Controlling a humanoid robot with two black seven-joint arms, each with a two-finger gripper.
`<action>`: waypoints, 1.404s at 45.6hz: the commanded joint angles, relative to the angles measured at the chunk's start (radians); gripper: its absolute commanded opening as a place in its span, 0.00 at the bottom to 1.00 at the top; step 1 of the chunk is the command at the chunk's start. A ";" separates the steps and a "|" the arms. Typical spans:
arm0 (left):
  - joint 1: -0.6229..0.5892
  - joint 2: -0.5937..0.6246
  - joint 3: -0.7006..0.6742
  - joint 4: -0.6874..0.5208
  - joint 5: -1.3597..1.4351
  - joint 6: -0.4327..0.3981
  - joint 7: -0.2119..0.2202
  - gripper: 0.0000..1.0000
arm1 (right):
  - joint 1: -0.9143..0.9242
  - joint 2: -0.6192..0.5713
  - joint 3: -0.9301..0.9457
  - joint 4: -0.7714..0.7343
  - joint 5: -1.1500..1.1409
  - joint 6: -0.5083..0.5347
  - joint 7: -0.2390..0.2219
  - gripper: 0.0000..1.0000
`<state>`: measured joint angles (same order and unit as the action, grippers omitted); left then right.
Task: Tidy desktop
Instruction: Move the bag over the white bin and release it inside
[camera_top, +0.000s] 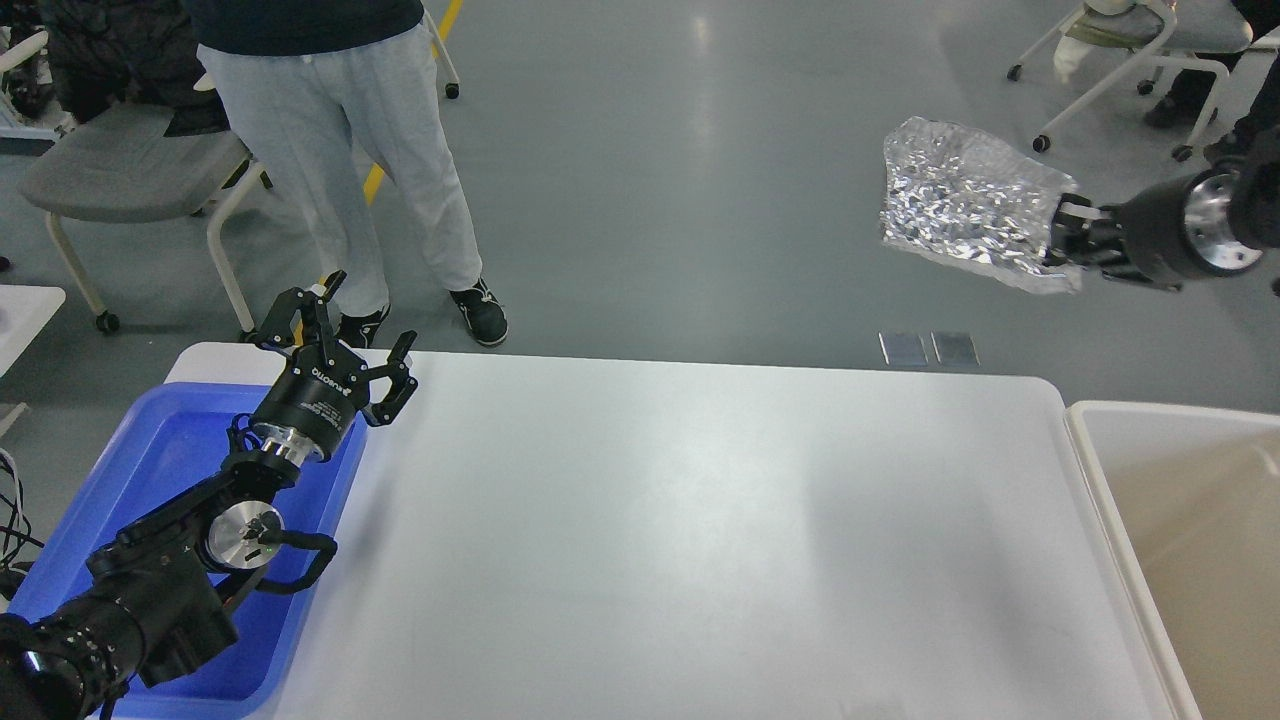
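The white desktop (680, 540) fills the middle of the head view and nothing lies on it. My right gripper (1066, 238) is high at the upper right, beyond the table's far right corner, shut on the edge of a crumpled silver foil bag (965, 203) that hangs in the air over the floor. My left gripper (355, 340) is open and empty, fingers spread, at the table's far left corner above the far edge of the blue bin (150, 470).
A beige-white bin (1180, 520) stands at the table's right end. A person in grey trousers (390, 150) stands just behind the far left corner. Wheeled chairs (120, 170) stand on the grey floor at the back left and back right.
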<state>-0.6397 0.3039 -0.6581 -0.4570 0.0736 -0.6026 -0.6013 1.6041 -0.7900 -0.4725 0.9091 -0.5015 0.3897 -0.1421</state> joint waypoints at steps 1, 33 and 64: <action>0.000 0.000 0.000 0.000 0.000 0.001 0.000 1.00 | -0.096 -0.161 -0.012 -0.038 -0.134 -0.072 -0.007 0.00; 0.000 0.000 0.000 0.000 0.000 0.001 0.000 1.00 | -0.877 -0.098 0.442 -0.518 0.376 -0.222 -0.001 0.00; 0.000 0.000 0.000 0.000 0.000 0.001 0.000 1.00 | -1.159 0.348 0.765 -1.112 0.445 -0.264 0.004 0.00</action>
<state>-0.6397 0.3037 -0.6581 -0.4571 0.0737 -0.6015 -0.6013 0.5349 -0.4879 0.2036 -0.1498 -0.0750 0.1345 -0.1422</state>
